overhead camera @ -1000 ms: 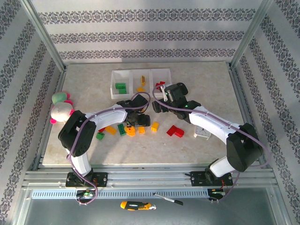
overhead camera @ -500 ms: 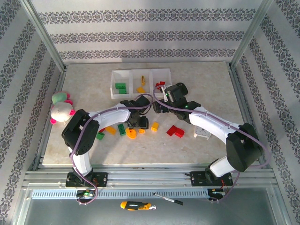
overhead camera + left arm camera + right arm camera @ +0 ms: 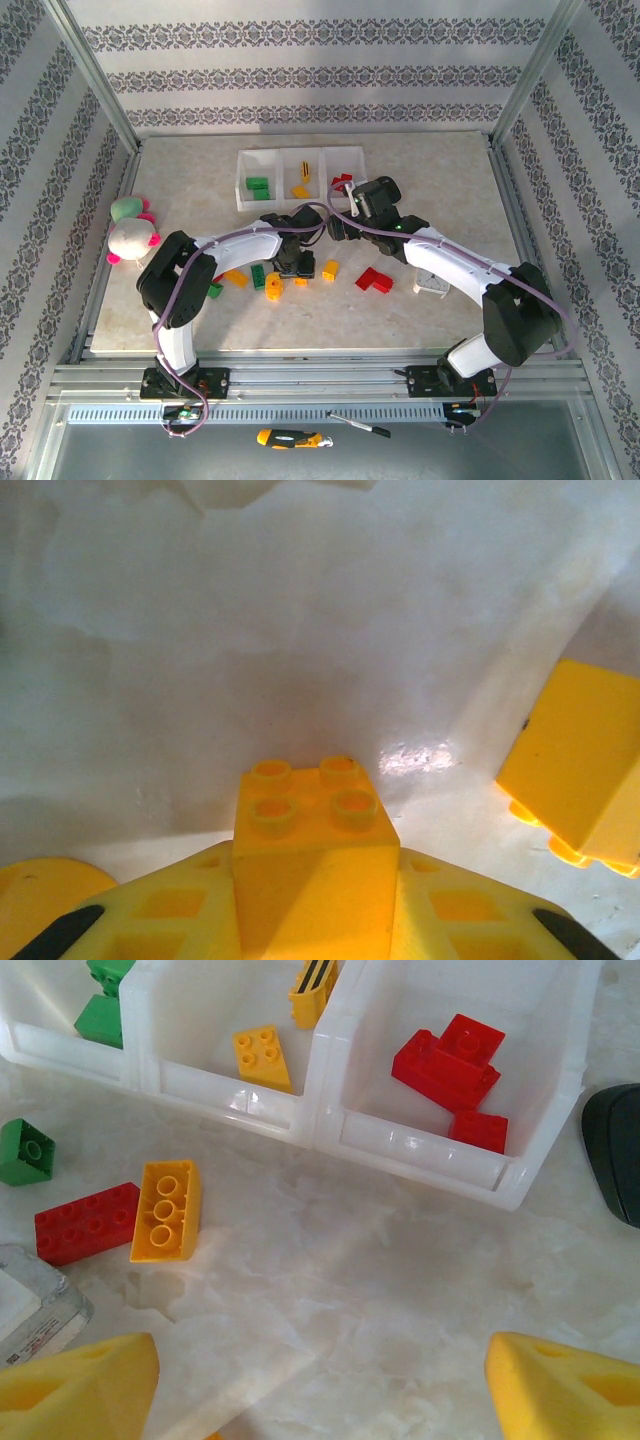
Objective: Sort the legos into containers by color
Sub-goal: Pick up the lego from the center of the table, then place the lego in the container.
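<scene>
My left gripper (image 3: 298,262) is low over the table's middle, among the loose legos. It is shut on a yellow four-stud brick (image 3: 310,850) held between its yellow fingers (image 3: 150,920). Another yellow brick (image 3: 580,770) lies just to its right. The white three-compartment tray (image 3: 300,153) holds green (image 3: 100,1015), yellow (image 3: 262,1057) and red bricks (image 3: 447,1060), one colour per compartment. My right gripper (image 3: 340,208) hovers open in front of the tray's red compartment, nothing between its fingers (image 3: 560,1385). Loose red (image 3: 374,280), yellow (image 3: 330,269) and green (image 3: 214,290) bricks lie on the table.
A pink, green and white plush toy (image 3: 130,235) sits at the table's left edge. A black mouse (image 3: 612,1150) lies right of the tray. A small white and clear object (image 3: 432,285) rests under the right arm. Metal frame posts stand at the back corners.
The left gripper has slid slightly toward the front and closed its jaws onto the yellow brick. The right gripper has stayed open in the same place.
</scene>
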